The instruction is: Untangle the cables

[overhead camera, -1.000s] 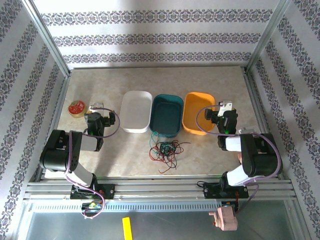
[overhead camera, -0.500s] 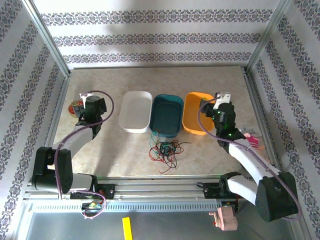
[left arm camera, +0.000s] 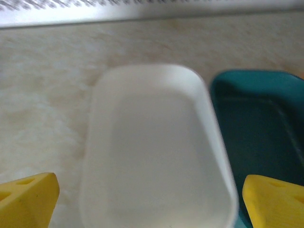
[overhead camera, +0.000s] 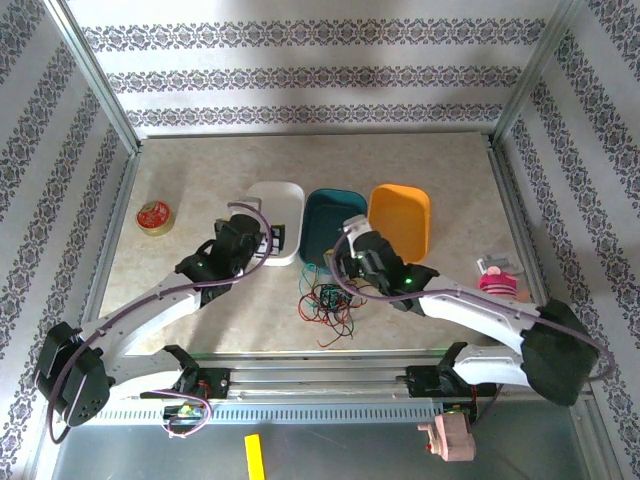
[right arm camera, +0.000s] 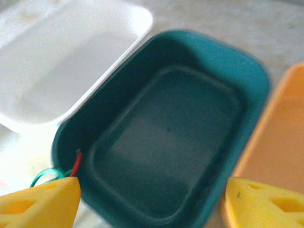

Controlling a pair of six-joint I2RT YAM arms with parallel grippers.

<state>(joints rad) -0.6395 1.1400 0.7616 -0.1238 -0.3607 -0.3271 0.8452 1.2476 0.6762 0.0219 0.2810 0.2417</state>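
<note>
The cables [overhead camera: 330,300] lie in a tangled heap of red, dark green and black wires on the table, just in front of the teal tray [overhead camera: 335,205]. A red and a green wire end [right arm camera: 75,164] reach up to that tray's near rim. My left gripper [overhead camera: 277,238] hovers open over the near right part of the white tray [left arm camera: 152,156], its yellow fingertips [left arm camera: 26,199] wide apart with nothing between them. My right gripper [overhead camera: 346,250] is open above the near end of the teal tray [right arm camera: 166,128], behind the tangle, its fingertips [right arm camera: 266,204] holding nothing.
An orange tray [overhead camera: 402,215] stands right of the teal one. A red round tin [overhead camera: 154,215] sits at the far left and a small pink object [overhead camera: 495,278] at the right. Metal frame rails border the table on both sides.
Both arms have swung inward from the table's sides: the left gripper came right to the white tray, the right gripper came left to the teal tray. The cables have not moved.
</note>
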